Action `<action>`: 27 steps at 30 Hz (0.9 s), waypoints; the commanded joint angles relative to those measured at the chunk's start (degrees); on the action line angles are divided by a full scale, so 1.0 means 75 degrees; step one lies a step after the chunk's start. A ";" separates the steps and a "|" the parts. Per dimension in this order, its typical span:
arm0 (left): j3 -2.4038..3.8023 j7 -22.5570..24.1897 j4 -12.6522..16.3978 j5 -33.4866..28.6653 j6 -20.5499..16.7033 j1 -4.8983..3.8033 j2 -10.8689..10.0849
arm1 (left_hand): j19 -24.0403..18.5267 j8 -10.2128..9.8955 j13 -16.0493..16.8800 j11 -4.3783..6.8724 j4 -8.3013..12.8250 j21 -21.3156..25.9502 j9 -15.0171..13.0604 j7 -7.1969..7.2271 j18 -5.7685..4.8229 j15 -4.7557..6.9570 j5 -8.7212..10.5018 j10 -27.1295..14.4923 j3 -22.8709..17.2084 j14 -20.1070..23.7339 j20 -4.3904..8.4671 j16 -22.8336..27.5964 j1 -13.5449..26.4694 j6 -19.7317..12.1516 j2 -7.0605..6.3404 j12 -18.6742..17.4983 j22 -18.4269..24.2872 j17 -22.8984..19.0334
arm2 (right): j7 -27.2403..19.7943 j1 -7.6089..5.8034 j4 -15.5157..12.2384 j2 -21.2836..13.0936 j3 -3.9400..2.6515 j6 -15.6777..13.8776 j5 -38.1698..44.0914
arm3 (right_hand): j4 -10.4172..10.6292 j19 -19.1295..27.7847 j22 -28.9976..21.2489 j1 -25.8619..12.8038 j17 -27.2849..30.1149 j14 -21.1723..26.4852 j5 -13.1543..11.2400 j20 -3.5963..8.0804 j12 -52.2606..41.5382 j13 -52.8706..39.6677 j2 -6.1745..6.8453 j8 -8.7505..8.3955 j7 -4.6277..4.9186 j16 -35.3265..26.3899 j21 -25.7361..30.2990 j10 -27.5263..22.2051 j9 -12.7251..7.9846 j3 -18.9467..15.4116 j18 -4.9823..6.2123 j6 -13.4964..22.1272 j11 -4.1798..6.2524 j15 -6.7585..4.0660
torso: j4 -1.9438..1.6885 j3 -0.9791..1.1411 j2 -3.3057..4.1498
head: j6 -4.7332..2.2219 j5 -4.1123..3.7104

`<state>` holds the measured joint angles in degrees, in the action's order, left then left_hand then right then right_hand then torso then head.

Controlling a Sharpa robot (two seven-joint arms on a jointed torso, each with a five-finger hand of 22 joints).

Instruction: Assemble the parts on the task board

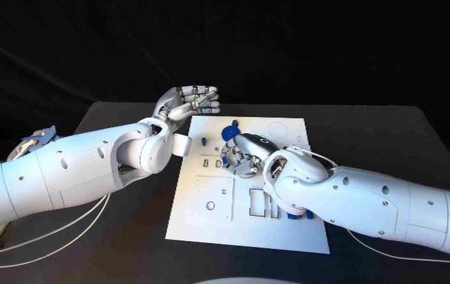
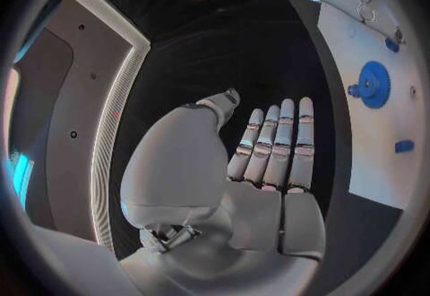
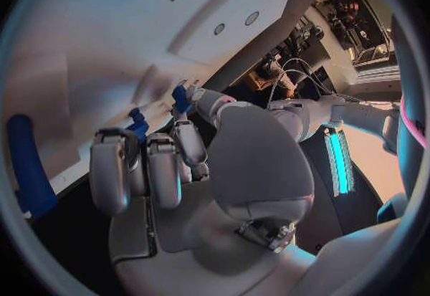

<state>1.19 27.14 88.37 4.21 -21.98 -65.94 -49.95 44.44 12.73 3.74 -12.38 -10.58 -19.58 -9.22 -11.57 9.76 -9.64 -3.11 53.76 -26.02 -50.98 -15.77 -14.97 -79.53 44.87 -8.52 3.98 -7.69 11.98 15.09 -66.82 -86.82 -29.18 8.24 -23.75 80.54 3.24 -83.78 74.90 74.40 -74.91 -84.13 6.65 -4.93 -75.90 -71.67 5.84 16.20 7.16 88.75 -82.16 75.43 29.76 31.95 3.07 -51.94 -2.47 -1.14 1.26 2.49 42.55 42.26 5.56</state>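
head view: left hand (image 1: 188, 102) released off the task board (image 1: 246, 225) edge; right hand (image 1: 246, 157) fingers pinch a blue part (image 3: 182, 99).

I see the task board (image 1: 246, 227), a white plate with cut-out slots, flat in the table's middle | a blue gear part (image 1: 231, 131) lies on its far area | a small blue part lies near the board's left edge.

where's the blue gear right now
In the head view the blue gear sits on the far part of the task board, just beyond the right hand and right of the raised left hand.
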 commanded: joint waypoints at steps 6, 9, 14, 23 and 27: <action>0.0006 0.0054 0.0004 -0.0029 0.0087 -0.0013 0.0022 | 0.0005 -0.0021 0.0008 0.0000 0.0026 -0.0033 0.0008 -0.0529 0.0087 -0.0028 0.0011 0.0010 -0.0037 0.0032 -0.0027 0.0030 0.0062 0.0022 0.0012 -0.0016 0.0010 0.0007 | 0.0149 0.0053 0.0140 0.0080 0.0006 0.0113 0.0413 | 0.0014 0.0022 0.1071 -0.0063 -0.1584 -0.0682 -0.0017 -0.0008 0.0048 -0.0001 0.0013 0.0614 -0.0025 0.0026 0.0028 -0.0054 0.0530 -0.0022 -0.0087 -0.0036 -0.0007 -0.0017 | 0.0010 -0.0001 -0.0011 | 0.0031 0.0026; 0.0006 0.0052 0.0005 -0.0029 0.0088 -0.0013 0.0021 | 0.0004 -0.0020 0.0009 0.0003 0.0037 -0.0036 0.0007 -0.0526 0.0087 -0.0025 0.0010 0.0017 -0.0046 0.0029 -0.0027 0.0030 0.0062 0.0029 0.0012 -0.0014 0.0012 0.0011 | 0.0150 0.0072 0.0179 0.0099 0.0006 0.0109 0.0427 | 0.0014 0.0022 0.1071 -0.0063 -0.1584 -0.0682 -0.0017 -0.0008 0.0048 -0.0001 0.0013 0.0614 -0.0025 0.0026 0.0028 -0.0054 0.0530 -0.0022 -0.0087 -0.0036 -0.0007 -0.0017 | 0.0011 -0.0003 -0.0011 | 0.0032 0.0021; 0.0006 0.0047 0.0004 -0.0029 0.0092 -0.0013 0.0022 | 0.0004 -0.0020 0.0009 0.0003 0.0037 -0.0036 0.0007 -0.0526 0.0087 -0.0025 0.0010 0.0017 -0.0046 0.0029 -0.0027 0.0030 0.0062 0.0029 0.0012 -0.0014 0.0012 0.0011 | 0.0142 0.0103 0.0229 0.0140 0.0007 0.0116 0.0442 | 0.0019 0.0028 0.1064 -0.0091 -0.1574 -0.0680 -0.0035 -0.0008 0.0065 0.0019 0.0042 0.0622 -0.0022 0.0022 0.0038 -0.0072 0.0530 -0.0033 -0.0084 -0.0024 -0.0008 -0.0017 | 0.0004 -0.0002 -0.0006 | 0.0025 0.0006; 0.0006 0.0042 0.0000 -0.0029 0.0100 -0.0013 0.0024 | 0.0004 -0.0020 0.0009 0.0003 0.0037 -0.0036 0.0007 -0.0526 0.0087 -0.0025 0.0010 0.0017 -0.0046 0.0029 -0.0027 0.0030 0.0062 0.0029 0.0012 -0.0014 0.0012 0.0011 | 0.0118 0.0151 0.0292 0.0202 0.0010 0.0127 0.0449 | 0.0030 0.0037 0.1054 -0.0126 -0.1568 -0.0678 -0.0053 -0.0009 0.0073 0.0025 0.0070 0.0626 -0.0016 0.0020 0.0052 -0.0081 0.0528 -0.0043 -0.0081 -0.0007 -0.0012 -0.0015 | 0.0005 -0.0004 -0.0005 | 0.0040 0.0019; 0.0006 0.0039 -0.0004 -0.0029 0.0106 -0.0013 0.0025 | 0.0004 -0.0020 0.0009 0.0003 0.0037 -0.0036 0.0007 -0.0526 0.0087 -0.0025 0.0010 0.0017 -0.0046 0.0029 -0.0027 0.0030 0.0062 0.0029 0.0012 -0.0014 0.0012 0.0011 | 0.0113 0.0168 0.0305 0.0213 0.0011 0.0113 0.0448 | 0.0030 0.0037 0.1054 -0.0126 -0.1568 -0.0678 -0.0053 -0.0009 0.0073 0.0025 0.0070 0.0626 -0.0016 0.0020 0.0052 -0.0081 0.0528 -0.0043 -0.0081 -0.0007 -0.0012 -0.0015 | 0.0011 -0.0003 -0.0008 | 0.0044 0.0023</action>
<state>1.20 27.10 88.29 4.16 -21.95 -65.96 -49.89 44.44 12.73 3.74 -12.38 -10.35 -19.58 -9.22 -11.57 9.76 -9.64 -3.11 53.76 -26.25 -50.98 -15.77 -14.97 -79.53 44.87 -8.52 3.98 -7.70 12.01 15.67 -65.84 -84.70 -27.65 8.16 -23.78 83.14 3.40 -83.78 74.93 73.74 -74.90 -84.13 6.61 -4.93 -75.64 -71.56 6.52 17.52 6.96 88.75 -82.16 75.23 29.90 31.77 3.07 -51.75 -2.68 -1.14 1.31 2.45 42.50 42.56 5.71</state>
